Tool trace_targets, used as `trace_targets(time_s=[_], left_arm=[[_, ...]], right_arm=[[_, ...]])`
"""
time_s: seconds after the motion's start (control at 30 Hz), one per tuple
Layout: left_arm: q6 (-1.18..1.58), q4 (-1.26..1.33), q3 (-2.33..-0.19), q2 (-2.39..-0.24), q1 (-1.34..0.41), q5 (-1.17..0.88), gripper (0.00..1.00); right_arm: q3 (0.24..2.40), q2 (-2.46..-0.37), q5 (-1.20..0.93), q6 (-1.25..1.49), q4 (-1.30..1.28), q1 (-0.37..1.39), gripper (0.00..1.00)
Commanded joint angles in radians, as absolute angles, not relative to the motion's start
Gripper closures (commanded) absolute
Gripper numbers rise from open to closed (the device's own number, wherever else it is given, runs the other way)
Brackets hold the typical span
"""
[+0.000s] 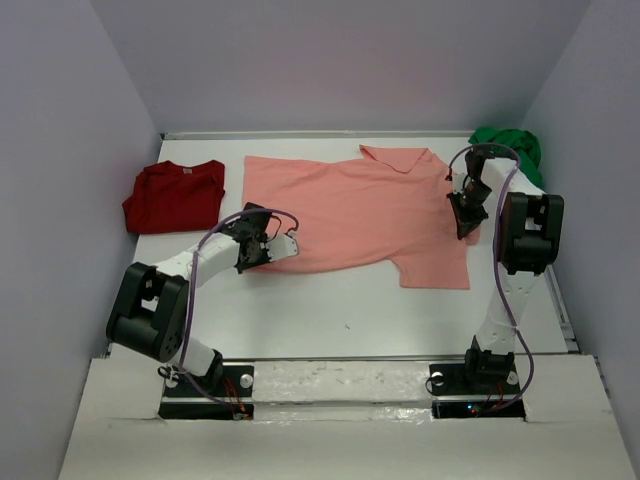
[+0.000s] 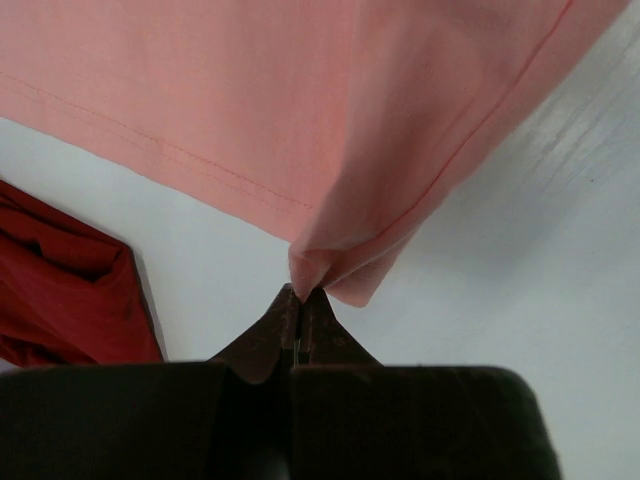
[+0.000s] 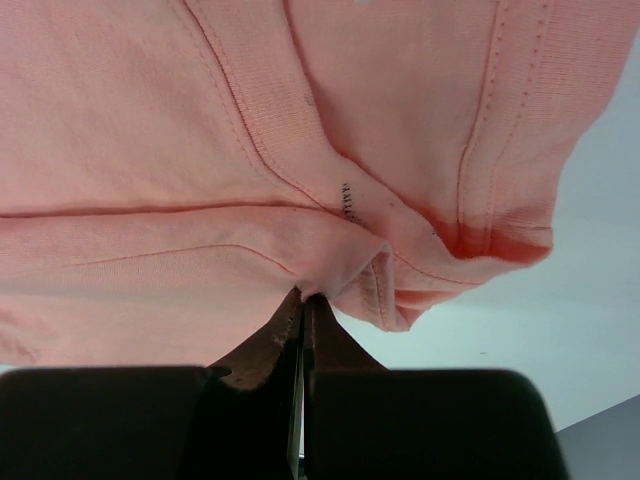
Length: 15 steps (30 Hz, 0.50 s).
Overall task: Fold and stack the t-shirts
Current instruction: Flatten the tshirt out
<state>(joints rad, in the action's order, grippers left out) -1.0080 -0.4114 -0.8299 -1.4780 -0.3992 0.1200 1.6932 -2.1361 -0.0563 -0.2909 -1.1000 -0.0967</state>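
Observation:
The salmon-pink t-shirt (image 1: pixel 350 210) lies spread across the middle of the white table, collar toward the right. My left gripper (image 1: pixel 252 256) is shut on its near-left hem corner (image 2: pixel 310 268), pinching a fold of cloth at the fingertips (image 2: pixel 302 295). My right gripper (image 1: pixel 466 228) is shut on the pink shirt at its shoulder, by the collar. The dark red t-shirt (image 1: pixel 175 195) lies folded at the left, seen again as the dark red t-shirt (image 2: pixel 60 290) in the left wrist view. The bright green t-shirt (image 1: pixel 510 145) is bunched at the back right corner.
Grey walls close in the table (image 1: pixel 350 310) at the back and both sides. The arm bases sit on the near edge. Bare white tabletop shows in front of the pink shirt.

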Motion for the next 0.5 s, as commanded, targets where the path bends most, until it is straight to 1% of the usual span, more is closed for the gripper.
trace_targets(time_s=[0.0,0.47], left_arm=[[-1.029,-0.414,-0.876,-1.486,-0.402,0.144,1.00],[-1.046,-0.430,-0.882,-1.460,-0.368,0.153,1.00]], right_arm=[[1.749,-2.140,-0.023,-0.285,-1.098,-0.092,1.00],[1.778,-2.141,-0.021,-0.279,-1.114,-0.092,1.00]])
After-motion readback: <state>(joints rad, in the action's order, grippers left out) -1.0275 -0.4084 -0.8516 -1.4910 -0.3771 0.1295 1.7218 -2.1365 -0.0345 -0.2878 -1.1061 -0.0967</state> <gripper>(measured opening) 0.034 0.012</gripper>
